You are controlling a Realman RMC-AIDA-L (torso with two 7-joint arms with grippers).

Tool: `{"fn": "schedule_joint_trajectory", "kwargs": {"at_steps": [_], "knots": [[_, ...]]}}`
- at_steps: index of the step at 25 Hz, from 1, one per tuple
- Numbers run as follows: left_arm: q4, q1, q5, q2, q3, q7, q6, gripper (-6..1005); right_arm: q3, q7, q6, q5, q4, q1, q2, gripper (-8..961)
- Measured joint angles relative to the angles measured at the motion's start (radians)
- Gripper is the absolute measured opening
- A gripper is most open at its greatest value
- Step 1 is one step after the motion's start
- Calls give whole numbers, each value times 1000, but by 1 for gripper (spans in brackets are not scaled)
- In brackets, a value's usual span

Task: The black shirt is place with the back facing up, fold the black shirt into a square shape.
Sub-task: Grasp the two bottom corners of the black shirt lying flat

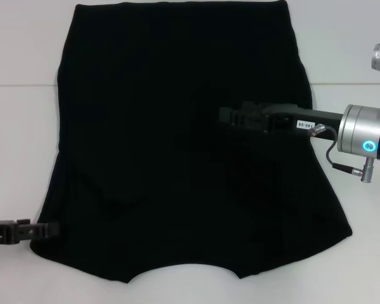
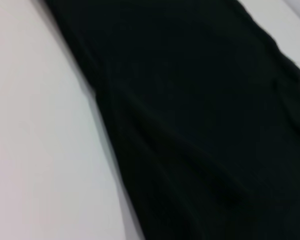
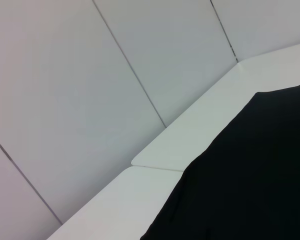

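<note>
The black shirt (image 1: pixel 177 145) lies flat on the white desk (image 1: pixel 19 126), its curved neckline at the near edge; both sleeves seem folded inward. The right tool (image 1: pixel 231 117) hovers over the shirt's middle and the left tool (image 1: pixel 47 230) touches its near-left corner; whether either tool is open or closed I cannot tell.

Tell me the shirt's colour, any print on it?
Plain black shirt, no print visible; it shows best in the head view.
</note>
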Motion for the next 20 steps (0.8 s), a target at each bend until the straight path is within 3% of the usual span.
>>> {"fn": "schedule_joint_trajectory", "kwargs": {"at_steps": [17,20], "knots": [[1,-21,62,0,34,-2,-27,769,8,7,-2,0,-5,4,-3,797],[1,-28,65,1,34,-4,-32,632,8,7,-3,0,-5,5,-5,774]]}}
